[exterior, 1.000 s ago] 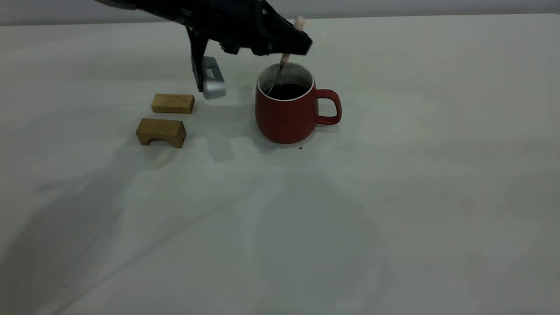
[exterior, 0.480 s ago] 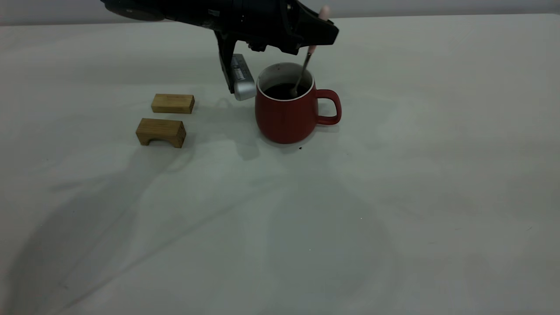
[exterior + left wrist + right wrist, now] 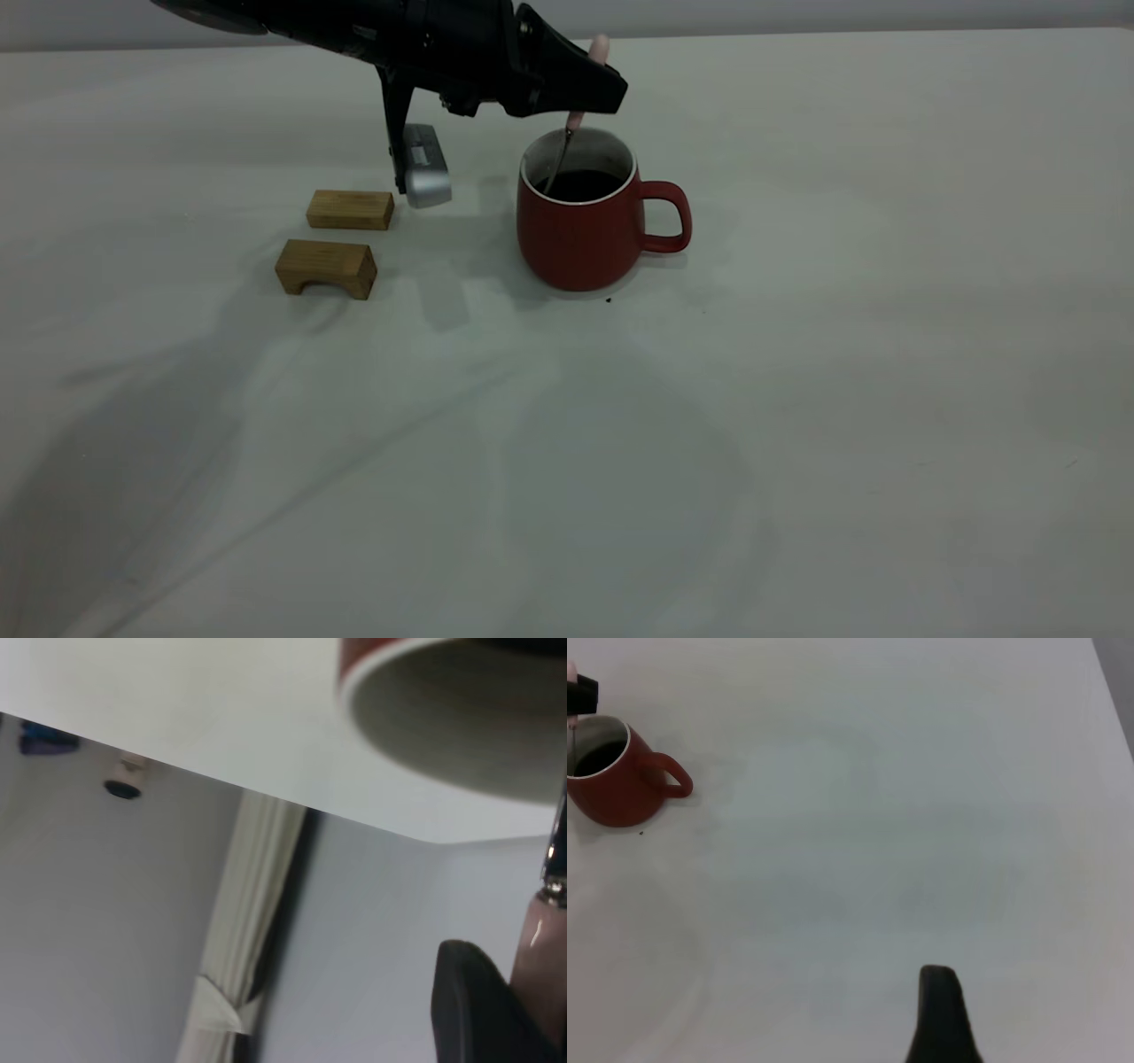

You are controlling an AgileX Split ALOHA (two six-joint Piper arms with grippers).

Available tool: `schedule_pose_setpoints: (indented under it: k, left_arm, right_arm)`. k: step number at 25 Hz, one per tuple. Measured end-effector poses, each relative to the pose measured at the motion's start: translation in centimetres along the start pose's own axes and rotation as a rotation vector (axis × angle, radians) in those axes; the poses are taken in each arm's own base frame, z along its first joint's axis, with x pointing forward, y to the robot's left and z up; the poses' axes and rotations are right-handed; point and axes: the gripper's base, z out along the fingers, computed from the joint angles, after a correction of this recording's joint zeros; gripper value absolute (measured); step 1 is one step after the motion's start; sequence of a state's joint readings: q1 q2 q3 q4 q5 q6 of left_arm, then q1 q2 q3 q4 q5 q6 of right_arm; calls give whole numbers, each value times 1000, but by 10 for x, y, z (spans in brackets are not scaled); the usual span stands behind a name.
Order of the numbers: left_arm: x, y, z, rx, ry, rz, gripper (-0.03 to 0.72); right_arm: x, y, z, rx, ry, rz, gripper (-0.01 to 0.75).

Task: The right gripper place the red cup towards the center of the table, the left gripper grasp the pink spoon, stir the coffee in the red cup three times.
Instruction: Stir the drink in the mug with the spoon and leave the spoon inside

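The red cup (image 3: 580,235) stands on the table (image 3: 797,399) near its middle, handle to the right, with dark coffee (image 3: 586,184) inside. Just above its rim hovers my left gripper (image 3: 589,93), shut on the pink spoon (image 3: 562,151). The spoon slants down into the left side of the cup; its bowl is hidden in the coffee. In the left wrist view the pink handle (image 3: 542,939) lies against a black finger (image 3: 474,1001), below the cup's rim (image 3: 443,735). My right gripper (image 3: 939,1001) hangs far off, with the cup (image 3: 616,784) at a distance.
Two tan wooden blocks (image 3: 350,209) (image 3: 326,267) lie left of the cup. A silver-grey block (image 3: 426,168) hangs from the left arm between them and the cup. A few dark specks (image 3: 609,300) dot the table in front of the cup.
The left gripper swung right half a second ago and has come back left. The spoon's lower end has moved from the cup's right side to its left side. The cup has not moved.
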State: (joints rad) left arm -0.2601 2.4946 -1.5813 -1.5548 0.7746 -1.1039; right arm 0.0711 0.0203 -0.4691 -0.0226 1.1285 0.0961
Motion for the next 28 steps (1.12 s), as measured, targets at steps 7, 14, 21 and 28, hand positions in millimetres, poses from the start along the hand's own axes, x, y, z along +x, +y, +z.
schedule_pose_setpoints:
  k: [7,14,21,28]
  left_arm:
    - [11,1,13,102,58,90,135]
    - [18,22,33,35,64,138,135]
    - [8,23,24,-57,-26,128,135]
    - [9,12,6,-17,-73,-23,135]
  right_arm:
    - [0,0,0,0,0,0,587]
    - [0,0,0,0,0,0,587]
    - [0,0,0,0,0,0,587]
    - [0,0,0,0,0,0,587]
